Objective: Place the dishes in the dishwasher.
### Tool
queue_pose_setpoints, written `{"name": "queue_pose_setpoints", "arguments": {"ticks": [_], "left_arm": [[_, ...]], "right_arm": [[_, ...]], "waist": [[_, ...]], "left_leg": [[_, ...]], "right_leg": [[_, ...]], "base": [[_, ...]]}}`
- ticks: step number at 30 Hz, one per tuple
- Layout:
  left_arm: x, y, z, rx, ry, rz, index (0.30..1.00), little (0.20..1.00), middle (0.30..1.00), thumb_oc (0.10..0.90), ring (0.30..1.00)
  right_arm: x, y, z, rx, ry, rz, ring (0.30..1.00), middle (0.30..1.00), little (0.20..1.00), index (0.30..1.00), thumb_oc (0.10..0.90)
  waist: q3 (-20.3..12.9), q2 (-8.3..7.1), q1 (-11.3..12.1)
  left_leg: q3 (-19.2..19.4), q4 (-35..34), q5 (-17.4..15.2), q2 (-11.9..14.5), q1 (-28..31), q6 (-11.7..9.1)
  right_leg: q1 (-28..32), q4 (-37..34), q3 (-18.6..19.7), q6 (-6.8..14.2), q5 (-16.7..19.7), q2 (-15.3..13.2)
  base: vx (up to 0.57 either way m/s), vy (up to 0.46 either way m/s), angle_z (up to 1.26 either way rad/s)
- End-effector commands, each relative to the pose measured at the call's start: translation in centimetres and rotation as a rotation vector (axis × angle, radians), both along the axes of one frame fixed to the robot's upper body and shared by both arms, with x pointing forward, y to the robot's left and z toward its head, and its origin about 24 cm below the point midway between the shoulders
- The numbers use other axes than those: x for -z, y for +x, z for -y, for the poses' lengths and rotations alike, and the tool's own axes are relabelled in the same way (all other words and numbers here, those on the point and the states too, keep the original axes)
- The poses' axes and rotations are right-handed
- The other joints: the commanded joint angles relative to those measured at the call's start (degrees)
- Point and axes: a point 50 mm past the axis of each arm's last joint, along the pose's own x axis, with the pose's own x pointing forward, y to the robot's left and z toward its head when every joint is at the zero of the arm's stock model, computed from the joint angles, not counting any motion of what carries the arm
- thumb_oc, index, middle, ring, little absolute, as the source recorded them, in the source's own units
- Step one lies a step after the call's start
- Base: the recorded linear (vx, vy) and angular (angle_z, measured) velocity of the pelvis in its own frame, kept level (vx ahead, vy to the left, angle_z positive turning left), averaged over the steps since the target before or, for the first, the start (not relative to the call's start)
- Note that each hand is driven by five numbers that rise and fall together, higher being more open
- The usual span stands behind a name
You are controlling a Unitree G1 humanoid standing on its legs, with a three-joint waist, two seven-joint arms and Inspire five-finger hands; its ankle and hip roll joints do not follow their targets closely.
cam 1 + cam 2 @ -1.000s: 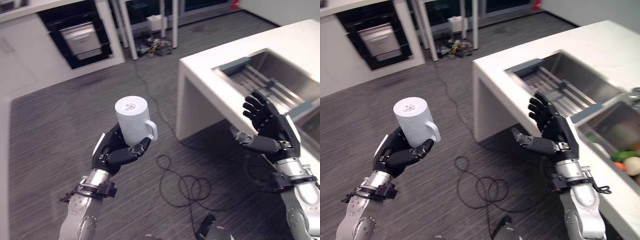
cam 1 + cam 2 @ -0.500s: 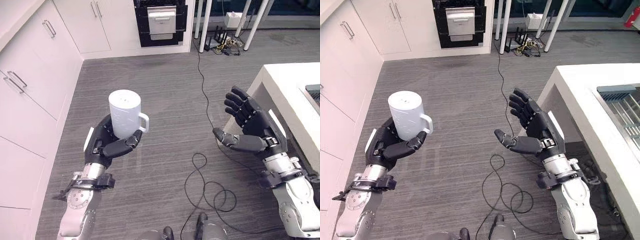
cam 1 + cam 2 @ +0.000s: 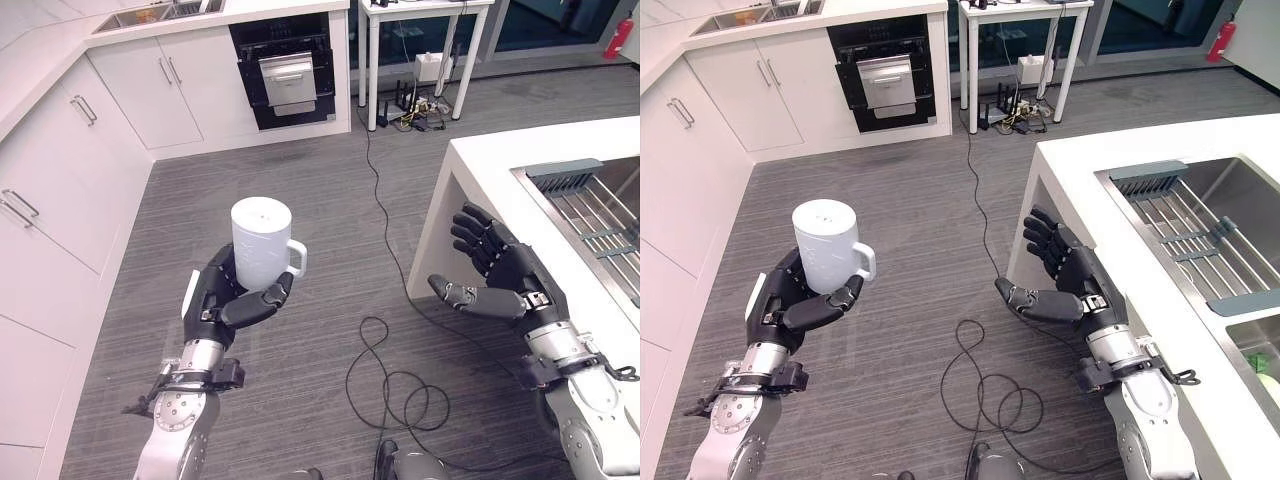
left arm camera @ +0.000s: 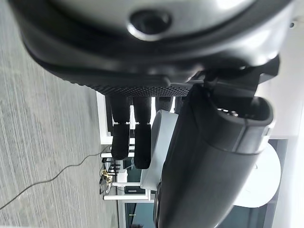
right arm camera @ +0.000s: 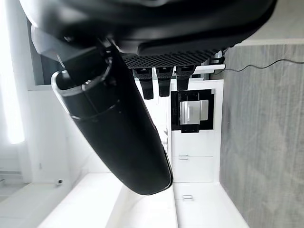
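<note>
Mug: tall white ceramic mug point(image 3: 262, 246) w/ handle, upside down, in left hand point(image 3: 225, 300), fingers wrapped round it.
Right hand point(image 3: 505, 285): fingers spread, holding nothing.
Dishwasher point(image 3: 288, 80): far ahead across floor, straight beyond mug.

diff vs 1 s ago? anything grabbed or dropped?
Nothing grabbed or dropped. The view has swung round: the dishwasher now sits ahead across the floor, with the sink counter at the right. The left hand still grips the white mug upside down; the right hand stays open and empty.
</note>
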Motion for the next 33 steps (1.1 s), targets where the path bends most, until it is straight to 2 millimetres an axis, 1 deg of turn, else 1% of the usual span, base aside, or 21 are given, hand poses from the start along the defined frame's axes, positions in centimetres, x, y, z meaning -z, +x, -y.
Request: {"name": "queue_pose_setpoints", "arguments": {"ticks": [1,2,4,5,6,7,8,9,11,13,15,17,18,20,23,26,27,29,30,32,33], "left_arm": [[-6.5,0.5,-1.4,-0.022,0.055,0.349,0.300,0.300,0.300,0.400,0.300],[-6.5,0.4,-1.5,-0.031,0.059,0.351,0.300,0.300,0.300,0.400,0.300],[-6.4,0.1,-1.9,-0.055,0.049,0.352,0.300,0.300,0.300,0.400,0.300],[-6.4,-0.3,-2.2,-0.062,0.047,0.354,0.300,0.300,0.300,0.400,0.300],[-6.4,-0.3,-2.2,-0.061,0.046,0.354,0.300,0.300,0.300,0.400,0.300],[-6.3,-0.3,-2.2,-0.059,0.044,0.350,0.300,0.300,0.300,0.400,0.300],[-6.2,-0.2,-2.2,-0.057,0.036,0.344,0.300,0.300,0.300,0.400,0.300],[-6.0,-0.3,-2.3,-0.052,0.028,0.338,0.300,0.300,0.300,0.400,0.300],[-5.9,-0.4,-2.3,-0.049,0.028,0.340,0.300,0.300,0.300,0.400,0.300],[-5.7,-0.3,-2.4,-0.056,0.024,0.340,0.300,0.300,0.300,0.400,0.300],[-5.5,-0.2,-2.4,-0.071,0.021,0.328,0.300,0.300,0.300,0.400,0.300],[-5.5,-0.3,-2.5,-0.086,0.028,0.323,0.300,0.300,0.300,0.400,0.300],[-5.6,-0.3,-2.6,-0.092,0.029,0.323,0.300,0.300,0.300,0.400,0.300],[-5.9,-0.2,-2.8,-0.094,0.037,0.330,0.300,0.300,0.300,0.400,0.300],[-6.5,0.4,-2.4,-0.064,0.056,0.337,0.300,0.300,0.300,0.400,0.300],[-6.8,0.7,-2.2,-0.038,0.077,0.347,0.300,0.300,0.300,0.400,0.300],[-6.9,0.7,-2.1,-0.023,0.085,0.344,0.300,0.300,0.300,0.400,0.300],[-6.9,0.7,-1.9,0.000,0.099,0.337,0.300,0.300,0.300,0.400,0.300],[-6.9,0.8,-1.7,0.009,0.102,0.333,0.300,0.300,0.300,0.400,0.300],[-6.8,0.6,-1.9,-0.002,0.095,0.326,0.300,0.300,0.300,0.400,0.300],[-6.7,0.6,-1.9,-0.016,0.090,0.319,0.300,0.300,0.300,0.400,0.300]], "right_arm": [[-5.7,0.5,-0.8,-0.017,0.008,0.349,0.900,0.900,0.900,0.900,0.800],[-5.7,0.5,-0.8,-0.011,0.005,0.346,0.900,0.900,0.900,0.900,0.800],[-5.8,0.4,-0.4,-0.010,0.006,0.345,0.900,0.900,0.900,0.900,0.800],[-6.0,0.3,-0.2,-0.018,-0.007,0.349,0.900,0.900,0.900,0.900,0.800],[-6.0,0.3,-0.2,-0.018,-0.008,0.350,0.900,0.900,0.900,0.900,0.800],[-5.9,0.3,-0.2,-0.019,-0.013,0.346,0.900,0.900,0.900,0.900,0.800],[-5.9,0.5,-0.3,-0.019,-0.011,0.342,0.900,0.900,0.900,0.900,0.800],[-5.8,0.6,-0.3,-0.019,-0.006,0.336,0.900,0.900,0.900,0.900,0.800],[-5.7,0.5,-0.3,-0.019,-0.015,0.335,0.900,0.900,0.900,0.900,0.800],[-5.7,0.3,-0.2,-0.019,-0.031,0.329,0.900,0.900,0.900,0.900,0.800],[-5.8,0.6,-0.2,-0.024,-0.039,0.323,0.900,0.900,0.900,0.900,0.800],[-5.9,0.3,0.1,-0.032,-0.025,0.322,0.900,0.900,0.900,0.900,0.800],[-5.9,0.2,0.1,-0.035,-0.020,0.322,0.900,0.900,0.900,0.900,0.800],[-6.1,0.2,0.1,-0.028,-0.026,0.331,0.900,0.900,0.900,0.900,0.800],[-6.4,0.5,-0.1,0.001,-0.007,0.357,0.900,0.900,0.900,0.900,0.800],[-6.5,0.9,-0.5,0.017,0.013,0.379,0.900,0.900,0.900,0.900,0.800],[-6.3,0.8,-0.6,0.027,0.016,0.376,0.900,0.900,0.900,0.900,0.800],[-5.9,0.5,-0.5,0.047,0.026,0.365,0.900,0.900,0.900,0.900,0.800],[-5.7,0.5,-0.6,0.052,0.030,0.357,0.900,0.900,0.900,0.900,0.800],[-5.4,0.4,-0.9,0.028,0.020,0.342,0.900,0.900,0.900,0.900,0.800],[-5.4,0.6,-1.1,0.014,0.006,0.340,0.900,0.900,0.900,0.900,0.800]], "waist": [[-0.49,-1.66,-0.90],[-0.53,-1.85,-0.79],[-0.23,-3.42,-0.12],[1.18,-5.15,1.15],[1.16,-5.00,1.11],[1.65,-4.78,1.36],[1.93,-4.71,1.39],[1.97,-3.74,1.32],[2.30,-1.26,1.04],[1.96,-0.37,1.31],[1.30,0.13,1.54],[0.64,0.12,1.55],[0.38,-0.06,1.68],[-0.37,0.02,2.06],[-0.80,-0.23,2.49],[-1.25,-0.40,3.10],[-1.52,-0.41,2.93],[-1.39,-0.53,2.41],[-1.37,-0.41,2.30],[-0.97,-0.29,2.32],[-0.57,-0.21,2.18]], "left_leg": [[2.10,2.52,-7.62,-4.67,1.25,5.02],[1.98,2.52,-7.43,-4.65,1.47,4.78],[2.31,2.52,-5.82,-5.78,2.49,3.83],[1.93,13.56,-2.19,-6.40,-2.20,2.29],[1.71,14.87,-2.26,-6.13,-3.14,2.16],[1.74,15.92,-0.93,-4.84,-6.05,1.98],[2.92,11.99,-1.41,-4.16,-5.81,2.48],[4.45,2.52,-0.38,-2.89,-4.43,2.41],[3.68,2.52,1.45,0.73,-9.06,0.45],[2.17,2.52,3.04,2.03,-12.45,-0.67],[1.13,2.52,2.90,2.52,-13.44,-0.95],[1.64,2.52,2.16,1.99,-12.28,-0.29],[1.02,2.52,1.26,1.04,-11.56,0.06],[0.12,2.52,0.40,-0.16,-10.98,1.12],[-0.10,2.52,-0.60,-1.03,-10.19,2.41],[-1.94,2.52,-1.68,-2.98,-9.28,4.10],[-2.24,2.52,-2.43,-3.77,-8.72,5.05],[-2.77,2.52,-3.76,-5.13,-7.40,6.53],[-3.00,2.52,-4.40,-5.58,-6.81,7.09],[-2.78,2.52,-4.94,-6.05,-5.60,7.35],[-2.22,2.52,-5.14,-5.75,-4.76,7.10]], "right_leg": [[6.98,-4.50,3.93,5.57,-6.36,0.90],[6.99,-4.50,4.01,5.33,-6.44,0.99],[7.20,-4.50,5.06,4.50,-6.38,0.14],[7.69,-4.50,5.93,3.10,-5.95,-0.83],[7.52,-4.50,5.77,2.95,-5.88,-0.63],[7.63,-4.50,5.26,2.68,-5.67,-0.25],[7.80,-4.50,4.96,2.96,-5.79,-0.39],[8.03,-4.50,4.33,3.73,-6.28,-0.18],[8.96,-4.50,3.27,3.87,-7.48,1.63],[10.34,-4.50,3.12,3.73,-8.93,2.18],[11.63,-4.50,2.99,3.93,-10.41,1.80],[12.58,-4.50,2.81,4.66,-10.76,0.85],[13.40,-4.50,3.12,5.01,-11.22,0.34],[13.91,-4.50,3.45,5.75,-10.76,-0.01],[14.78,-4.50,2.31,6.72,-10.06,-0.77],[16.20,-4.50,1.69,8.16,-6.30,-0.75],[16.73,-3.05,1.60,9.20,-2.54,-0.18],[12.84,7.74,1.95,10.36,2.60,-0.60],[9.95,13.86,1.80,10.18,3.73,-1.05],[5.68,20.80,0.46,9.77,3.89,-2.14],[3.61,18.99,0.01,9.00,2.72,-1.94]], "base": [[0.04,-0.173,0.08],[0.07,-0.218,0.06],[0.08,-0.279,0.04],[0.04,-0.236,0.02],[0.02,-0.218,-0.04],[0.04,-0.038,-0.05],[0.13,0.063,0.08],[0.16,0.176,0.22],[0.17,0.219,0.32],[0.19,0.214,0.07],[0.29,0.336,-0.14],[0.29,0.337,-0.26],[0.22,0.263,-0.31],[0.25,0.303,-0.22],[0.21,0.241,0.02],[0.22,0.239,0.44],[0.23,0.262,0.28],[0.18,0.252,0.38],[0.15,0.208,0.45],[0.16,0.151,0.24],[0.19,0.021,0.01]]}}
